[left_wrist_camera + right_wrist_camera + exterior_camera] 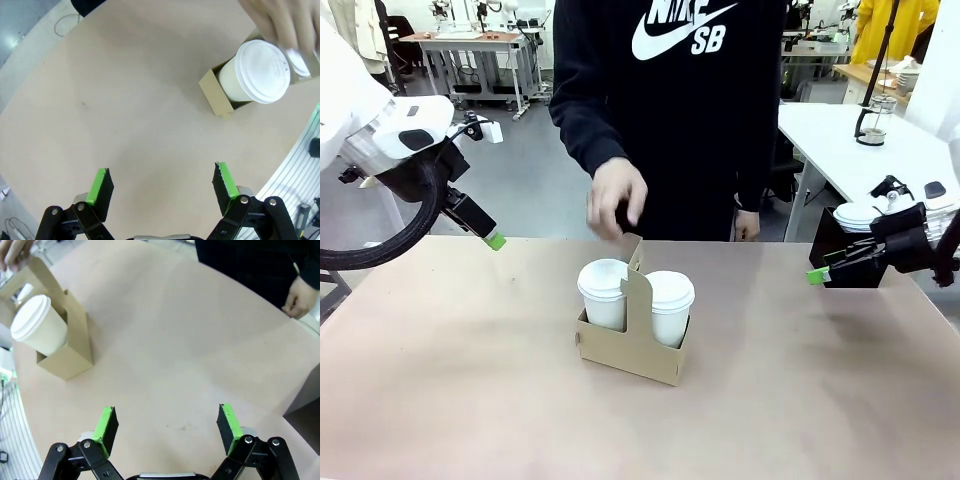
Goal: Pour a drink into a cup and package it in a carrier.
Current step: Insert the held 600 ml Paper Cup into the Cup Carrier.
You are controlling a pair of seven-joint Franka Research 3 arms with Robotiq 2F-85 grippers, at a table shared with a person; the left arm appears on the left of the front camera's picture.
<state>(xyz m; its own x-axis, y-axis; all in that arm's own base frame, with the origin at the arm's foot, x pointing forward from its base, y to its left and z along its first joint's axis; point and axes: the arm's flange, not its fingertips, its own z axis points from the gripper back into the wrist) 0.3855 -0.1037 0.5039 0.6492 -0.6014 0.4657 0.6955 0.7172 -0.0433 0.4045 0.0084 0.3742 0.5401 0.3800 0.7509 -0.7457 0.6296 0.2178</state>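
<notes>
The table (440,380) carries a tan surface spanning the full width of the front view. A person in a black sweatshirt (680,110) stands at the far edge, one hand (617,200) lowered just above the handle of the carrier (632,345). The carrier, a brown cardboard holder with an upright central handle, stands on the table between the two grippers and well apart from both. Each of its two holes contains a white lidded cup: the left cup (604,293) and the right cup (670,305), one on either side of the handle. The left gripper (162,187) is raised above the table with fingers spread wide and nothing between them; in its wrist view the carrier lies well beyond the fingertips, off toward the right-hand finger. The right gripper (167,425) is likewise spread wide and empty; in its wrist view the carrier lies far beyond the left-hand finger.
</notes>
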